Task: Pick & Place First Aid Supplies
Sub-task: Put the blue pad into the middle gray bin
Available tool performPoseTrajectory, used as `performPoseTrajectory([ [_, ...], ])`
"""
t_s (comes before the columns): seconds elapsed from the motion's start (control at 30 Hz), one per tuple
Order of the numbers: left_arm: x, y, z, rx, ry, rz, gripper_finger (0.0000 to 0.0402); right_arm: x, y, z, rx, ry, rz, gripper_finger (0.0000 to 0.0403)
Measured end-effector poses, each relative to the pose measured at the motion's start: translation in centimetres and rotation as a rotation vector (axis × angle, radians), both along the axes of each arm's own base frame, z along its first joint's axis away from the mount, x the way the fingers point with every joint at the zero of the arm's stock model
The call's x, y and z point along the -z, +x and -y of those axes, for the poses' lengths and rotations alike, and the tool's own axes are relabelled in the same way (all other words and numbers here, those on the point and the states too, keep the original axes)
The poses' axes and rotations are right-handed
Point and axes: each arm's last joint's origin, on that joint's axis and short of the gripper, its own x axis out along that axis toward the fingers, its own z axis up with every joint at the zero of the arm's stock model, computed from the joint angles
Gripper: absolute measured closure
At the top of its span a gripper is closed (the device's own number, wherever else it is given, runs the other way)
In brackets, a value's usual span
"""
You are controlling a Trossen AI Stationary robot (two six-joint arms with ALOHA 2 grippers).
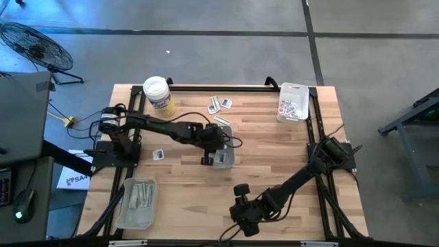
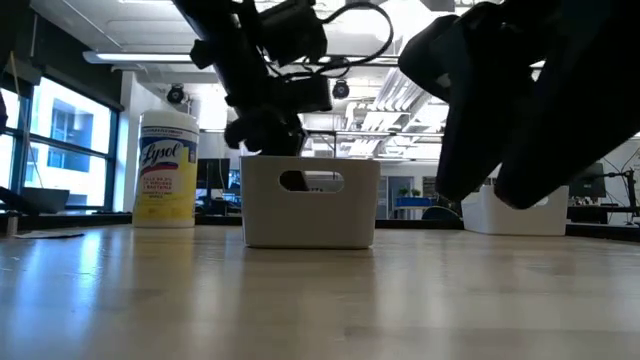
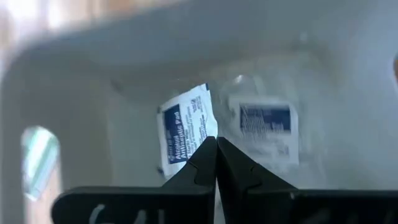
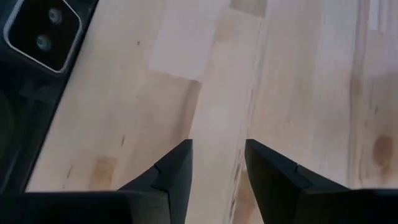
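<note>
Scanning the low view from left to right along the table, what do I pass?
Round white-lidded Lysol tub with yellow label → small white plastic bin with a handle cutout, left hand above it → white tray far back on the right.

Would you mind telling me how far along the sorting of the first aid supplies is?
Done: strips lie in the near-left tray, packets in the far-right tray.
In hand: the left gripper, shut on a white packet, hangs over the centre bin.
Left: loose packets remain on the table.
</note>
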Motion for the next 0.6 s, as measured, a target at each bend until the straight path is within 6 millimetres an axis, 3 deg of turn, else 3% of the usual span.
performPoseTrajectory([
  [0.17,-0.1,0.0,-0.4,-0.020,-0.032,0.008,0.0386,0.0,0.1,0.1,-0.007,0.002,-0.005,0.0249],
  [0.43,-0.2,-0.4,-0.3,0.002,-0.035,-0.045,0.0304,0.0,0.2,0.3,-0.007,0.014,-0.014,0.0218],
  [0.6,-4.3,-2.5,0.0,-0.046,-0.068,-0.094,0.0276,-0.2,0.3,0.4,-0.006,0.021,-0.004,0.0210],
])
